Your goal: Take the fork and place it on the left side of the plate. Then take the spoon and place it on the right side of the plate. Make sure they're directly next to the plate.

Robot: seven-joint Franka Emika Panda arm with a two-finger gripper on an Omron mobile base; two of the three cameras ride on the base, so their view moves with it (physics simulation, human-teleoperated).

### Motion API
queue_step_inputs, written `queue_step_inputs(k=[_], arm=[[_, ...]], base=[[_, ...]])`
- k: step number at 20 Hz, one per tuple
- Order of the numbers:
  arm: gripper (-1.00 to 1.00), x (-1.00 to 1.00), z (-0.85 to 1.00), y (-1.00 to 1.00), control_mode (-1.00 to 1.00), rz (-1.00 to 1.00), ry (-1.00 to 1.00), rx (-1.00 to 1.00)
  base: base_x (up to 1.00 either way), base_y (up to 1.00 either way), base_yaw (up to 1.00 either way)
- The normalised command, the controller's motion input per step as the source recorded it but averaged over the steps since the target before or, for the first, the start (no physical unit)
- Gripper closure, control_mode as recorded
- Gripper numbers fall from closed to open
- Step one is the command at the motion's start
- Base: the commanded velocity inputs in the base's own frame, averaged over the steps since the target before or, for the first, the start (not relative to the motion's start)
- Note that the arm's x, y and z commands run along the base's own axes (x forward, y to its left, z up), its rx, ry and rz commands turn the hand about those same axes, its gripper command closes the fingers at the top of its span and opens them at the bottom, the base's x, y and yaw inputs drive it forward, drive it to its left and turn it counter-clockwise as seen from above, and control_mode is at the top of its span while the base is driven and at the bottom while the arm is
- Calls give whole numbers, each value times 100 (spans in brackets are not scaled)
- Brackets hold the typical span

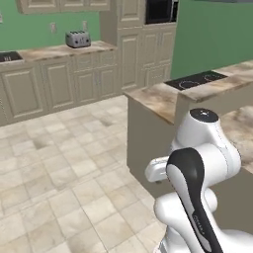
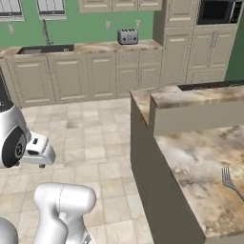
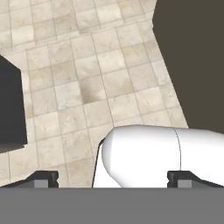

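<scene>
Right now, from the left base view, I see my arm [image 1: 197, 163] folded up close in the lower right, in front of a marble-topped island counter [image 1: 163, 99] that carries a black cooktop [image 1: 196, 80]. Across the tiled floor [image 1: 64, 163] runs a wall of cream cabinets [image 1: 59, 84] with a toaster [image 1: 78, 38] on their counter. From the right base view, I see the fork [image 2: 230, 181] lying flat on the island's marble top near the right edge of the picture, tines pointing away from me, its handle running off toward the lower right and cut by the frame. The toaster [image 2: 127, 35] sits on the far counter, a microwave [image 2: 217, 12] is built in at upper right, and the arm sits low at the left, well apart from the fork. From the hand view, I am looking down at the floor tiles [image 3: 87, 87]; the claw [image 3: 113, 178] has its two dark tips spread wide, at opposite sides of the picture, with nothing between them, so it is fully parted and holds nothing. A dark wall of the island [image 3: 192, 57] fills the upper right.
</scene>
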Motion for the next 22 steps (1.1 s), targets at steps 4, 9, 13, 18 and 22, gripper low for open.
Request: queue_step_inputs(k=[4,9,13,18,22], arm=[[-100,0,0,0,100,0,0,0],[-100,0,0,0,100,0,0,0],[-100,0,0,0,100,0,0,0],[-100,0,0,0,100,0,0,0],[-100,0,0,0,100,0,0,0]], base=[[100,100,-16],[100,100,-10],[100,99,-7],[100,67,-2],[100,14,0]])
